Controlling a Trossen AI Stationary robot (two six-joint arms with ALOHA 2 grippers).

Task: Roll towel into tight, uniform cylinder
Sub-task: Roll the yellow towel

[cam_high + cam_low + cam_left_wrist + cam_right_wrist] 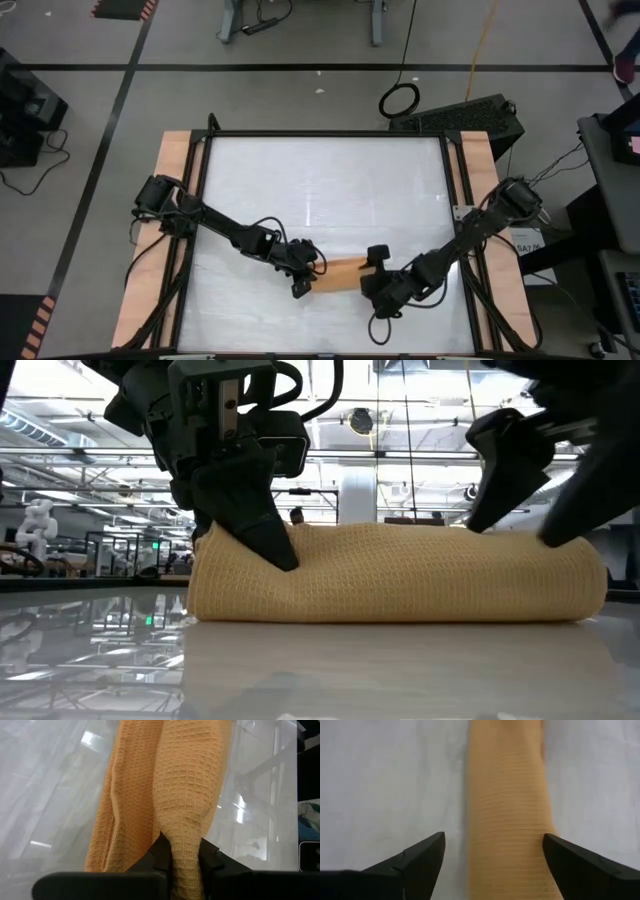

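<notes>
Near the worktop's [330, 180] front edge, at six o'clock, we see the towel [340, 276] lying rolled, our left tool [185, 865] pinching a fold at its nine o'clock end and our right tool [492, 855] spread wide over its three o'clock end.

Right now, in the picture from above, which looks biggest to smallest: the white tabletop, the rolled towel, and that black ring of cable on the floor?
1. White tabletop: by far the largest.
2. Rolled towel, then black cable ring: the towel looks bigger, though both arms cover part of the towel, and the ring lies on the floor, farther from the camera.
</notes>
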